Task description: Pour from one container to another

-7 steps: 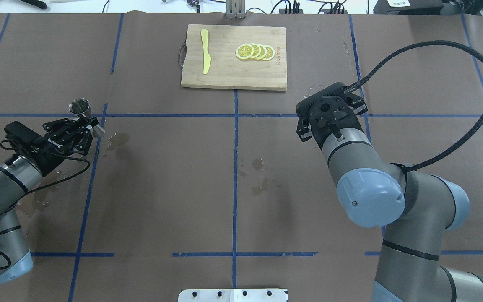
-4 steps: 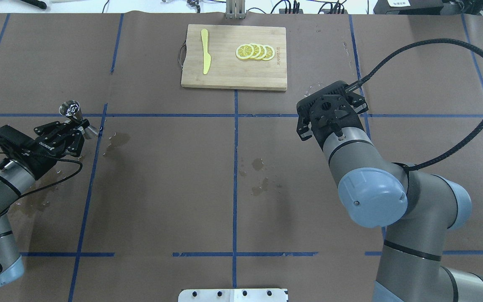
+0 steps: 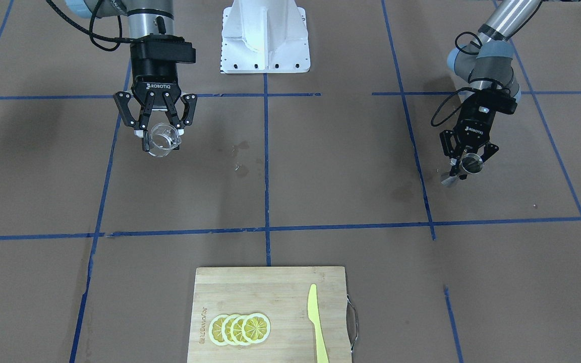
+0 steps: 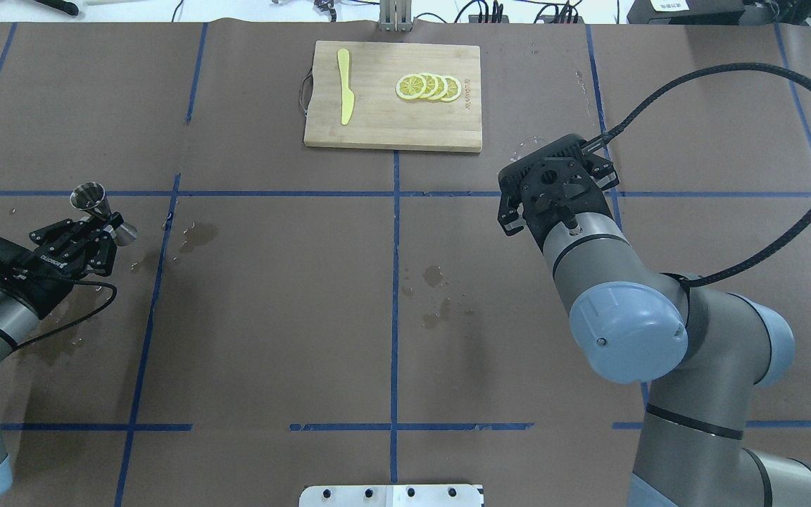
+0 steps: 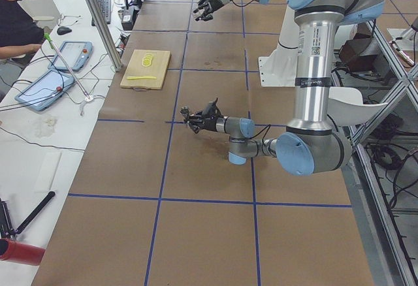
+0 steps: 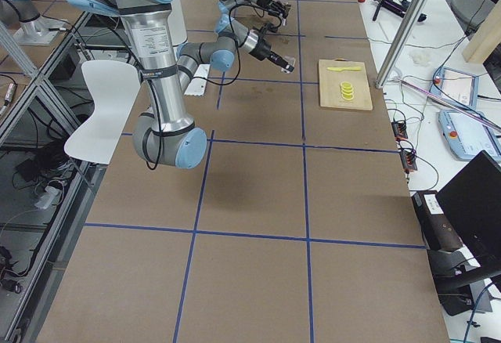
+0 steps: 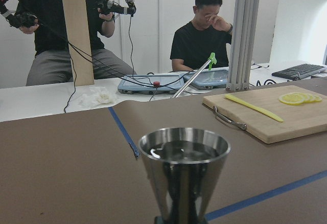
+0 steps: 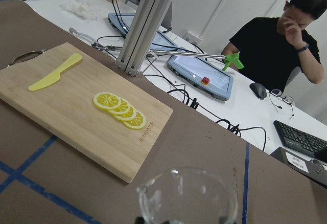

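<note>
Jaws on the right clamp the glass cup (image 3: pixel 162 140), mouth up, just off a near corner of the cutting board (image 4: pixel 377 120); left jaws pinch the jigger (image 4: pixel 96 204) at its waist, mouth up to receive, far off the board's other side

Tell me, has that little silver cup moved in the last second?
Yes. The jigger, held by the left gripper, slid leftward, away from the vertical blue tape line.

Left hand (image 4: pixel 105 225) clamped, right hand (image 3: pixel 161 137) clamped
</note>
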Controlling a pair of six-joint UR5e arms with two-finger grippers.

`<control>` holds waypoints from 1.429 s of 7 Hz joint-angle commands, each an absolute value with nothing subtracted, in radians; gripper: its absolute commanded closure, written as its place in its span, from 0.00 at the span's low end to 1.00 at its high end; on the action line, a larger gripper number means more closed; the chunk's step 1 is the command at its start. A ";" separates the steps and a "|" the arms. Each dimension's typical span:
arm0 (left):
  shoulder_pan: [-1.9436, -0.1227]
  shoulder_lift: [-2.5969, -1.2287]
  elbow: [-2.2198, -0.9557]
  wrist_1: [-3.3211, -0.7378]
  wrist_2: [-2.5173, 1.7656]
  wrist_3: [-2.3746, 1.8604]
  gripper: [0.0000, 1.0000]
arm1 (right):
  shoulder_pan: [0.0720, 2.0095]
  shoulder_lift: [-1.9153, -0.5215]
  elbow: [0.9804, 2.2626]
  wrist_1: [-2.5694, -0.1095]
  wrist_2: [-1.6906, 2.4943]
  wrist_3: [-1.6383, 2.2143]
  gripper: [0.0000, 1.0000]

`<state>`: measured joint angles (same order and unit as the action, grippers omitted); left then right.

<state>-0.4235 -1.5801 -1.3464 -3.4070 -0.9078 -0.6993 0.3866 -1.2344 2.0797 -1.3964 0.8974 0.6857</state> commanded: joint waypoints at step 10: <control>-0.281 -1.528 -1.390 -3.404 -0.838 -0.753 1.00 | 0.385 -1.233 2.094 -1.396 0.893 0.686 1.00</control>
<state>-0.2813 -1.5300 -1.3892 -3.4046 -0.8387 -0.7524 0.3852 -1.2339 2.0921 -1.3959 0.8933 0.6857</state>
